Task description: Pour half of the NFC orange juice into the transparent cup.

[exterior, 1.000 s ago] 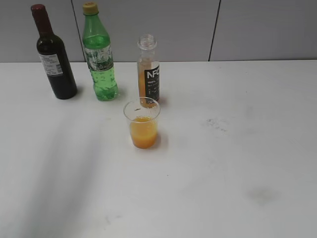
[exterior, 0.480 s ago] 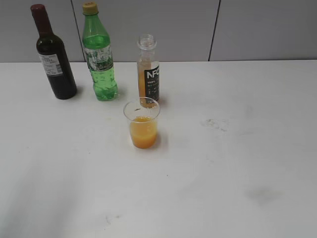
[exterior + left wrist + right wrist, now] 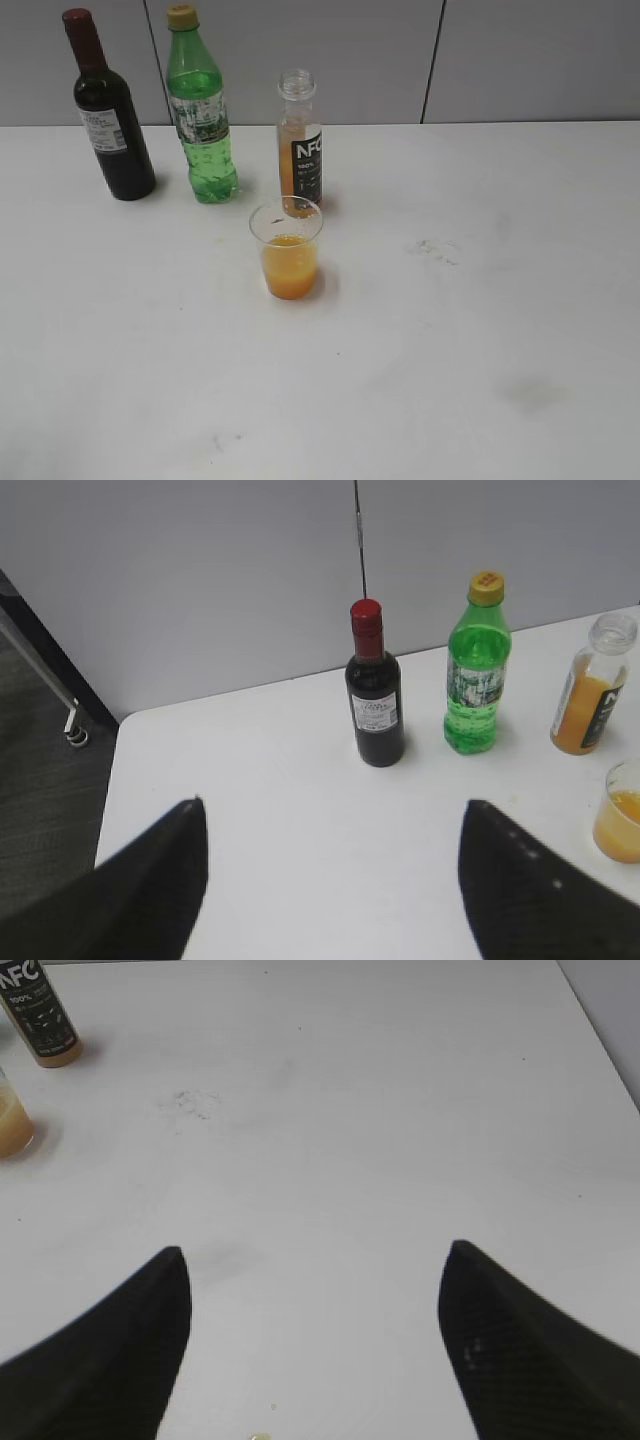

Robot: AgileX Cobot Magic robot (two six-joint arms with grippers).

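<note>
while the small slim clear plastic nfc orange juice bottle [image 3: 299,141] stands upright and uncapped near the back of the white table [image 3: 480,330], its black label with white lettering faces forward and orange liquid fills roughly its lower half. just in front of it, close but seemingly not touching, sits the short transparent plastic cup [image 3: 287,247], holding orange juice to about half its height.

to the left of the juice bottle stands a taller green plastic bottle with a yellow cap [image 3: 199,108], and further left a dark wine bottle with a red top [image 3: 108,109]. a grey panelled wall runs behind the table.

across the last second nothing on the table has shifted: bottle, cup and liquid levels match the earlier exterior views. a soft shadow that lay on the left of the table a second ago has faded away, which suggests an arm pulled back out of that view. neither arm appears in the exterior view.

the left gripper [image 3: 330,880] hangs high over the table's left end with its two dark fingers spread wide, holding nothing. the right gripper [image 3: 315,1345] hangs over bare table on the right side, fingers likewise wide apart and empty.

judging by the levels, the pour looks complete and the right arm appears parked while the left is still moving.
</note>
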